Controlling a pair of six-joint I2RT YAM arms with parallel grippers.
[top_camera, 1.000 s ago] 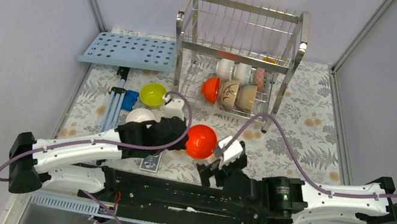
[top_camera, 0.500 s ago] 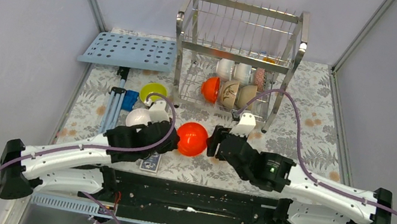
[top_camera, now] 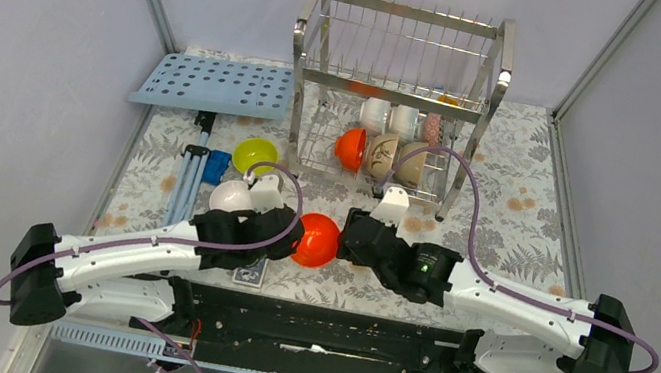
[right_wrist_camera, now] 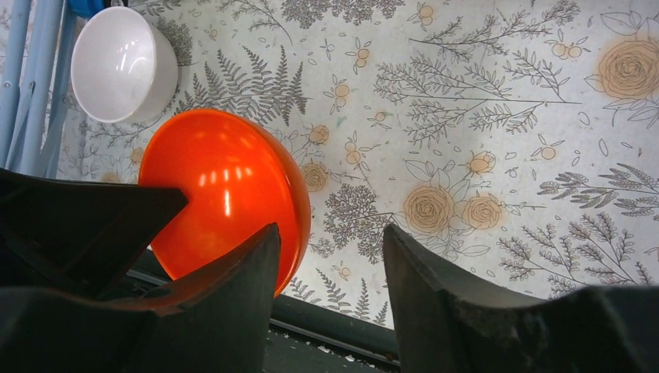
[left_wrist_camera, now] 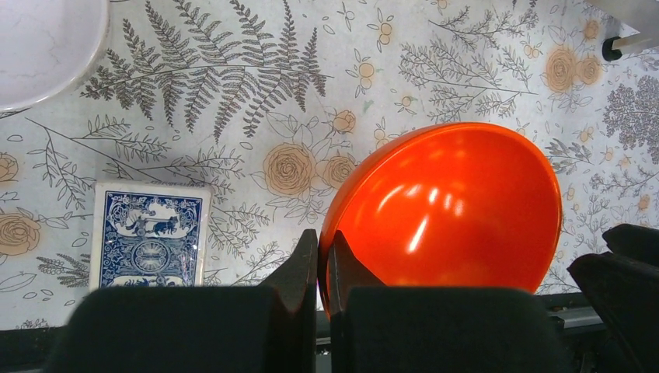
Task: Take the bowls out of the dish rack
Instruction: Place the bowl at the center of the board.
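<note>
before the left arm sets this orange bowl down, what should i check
1. Grip: left fingers shut on the orange bowl at its rim - ok.
2. Other arm: right fingers open beside the bowl, not holding it - ok.
3. Contact: bowl's underside on the table - cannot tell.
4. Neighbours: white bowl and card box both apart from it - ok.
5. Job: dish rack emptied - not ok, racked bowls stand in it.

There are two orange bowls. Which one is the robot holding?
The near orange bowl, out of the rack, its rim pinched by the left gripper. The other orange bowl sits in the rack's lower tier.
</note>
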